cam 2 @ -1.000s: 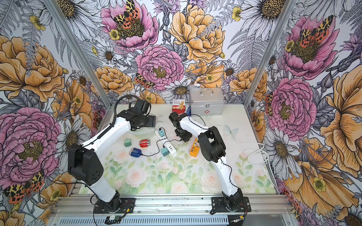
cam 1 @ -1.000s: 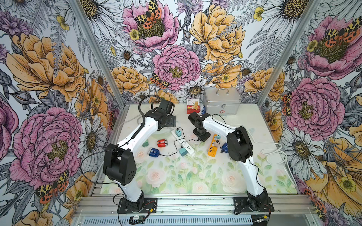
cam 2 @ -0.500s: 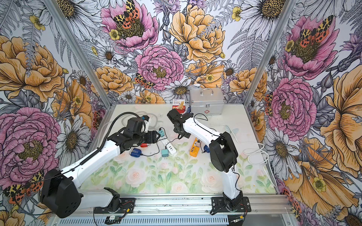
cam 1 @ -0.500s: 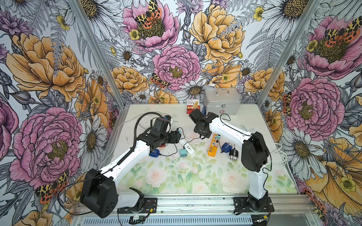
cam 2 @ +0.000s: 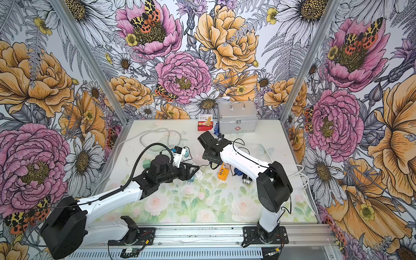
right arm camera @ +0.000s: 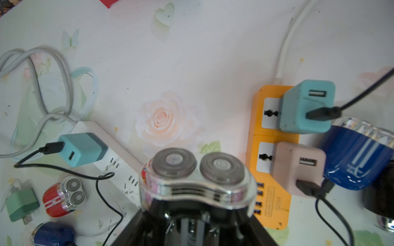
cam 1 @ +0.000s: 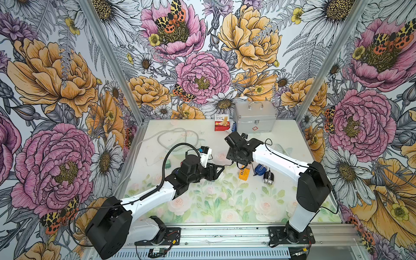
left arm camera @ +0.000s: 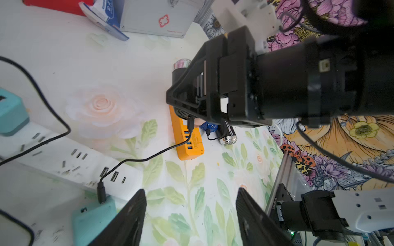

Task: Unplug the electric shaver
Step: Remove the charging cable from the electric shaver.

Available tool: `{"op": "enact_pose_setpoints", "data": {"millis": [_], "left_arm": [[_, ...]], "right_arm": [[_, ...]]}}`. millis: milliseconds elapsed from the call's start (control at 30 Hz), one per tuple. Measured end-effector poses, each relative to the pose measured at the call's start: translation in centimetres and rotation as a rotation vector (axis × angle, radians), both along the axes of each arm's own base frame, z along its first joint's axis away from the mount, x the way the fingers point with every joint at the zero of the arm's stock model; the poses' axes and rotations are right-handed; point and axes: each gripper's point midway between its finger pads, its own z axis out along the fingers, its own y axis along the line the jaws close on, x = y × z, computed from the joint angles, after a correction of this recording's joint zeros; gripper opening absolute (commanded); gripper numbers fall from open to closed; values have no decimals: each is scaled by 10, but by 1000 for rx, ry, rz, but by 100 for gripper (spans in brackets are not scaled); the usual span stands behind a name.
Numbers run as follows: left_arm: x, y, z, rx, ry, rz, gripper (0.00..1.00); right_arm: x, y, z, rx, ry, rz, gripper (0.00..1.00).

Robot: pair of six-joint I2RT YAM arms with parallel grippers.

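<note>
Swung down from far side in the last sec, L arm [cam 1: 146, 199] now hovers well above white power strip [left arm camera: 64, 161], L jaws apart & empty, black USB plug [left arm camera: 101, 191] just beside them. R jaws clamp pink-floral chrome twin-head electric shaver [right arm camera: 196, 176], apparently off worktop [left arm camera: 106, 64]; black cable [left arm camera: 149, 156] looks still attached, so unplugging's pending.

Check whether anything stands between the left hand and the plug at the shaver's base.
Nothing visible does: the left hand faces the plug at the base of the shaver across open space; the orange power strip lies lower, on the table.
</note>
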Motion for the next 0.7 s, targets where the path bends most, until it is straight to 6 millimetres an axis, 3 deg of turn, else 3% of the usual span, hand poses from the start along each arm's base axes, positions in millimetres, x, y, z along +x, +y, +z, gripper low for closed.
{"op": "enact_pose_setpoints", "data": {"millis": [100,233,333,700], "left_arm": [[2,-11,-1,-23,-15,-24,66],[2,-25,-17,-9,8,-55,65],[3,-30,-26,-7,16,-66,65],[12,-45,-28,-66,-8,-75,55]], "right_arm": [[-3,5,10,37,-23,14,40],[-5,14,19,75,-50,29,40],[-8,15,19,85,-50,32,40],[-12,16,19,112,-44,14,40]]}}
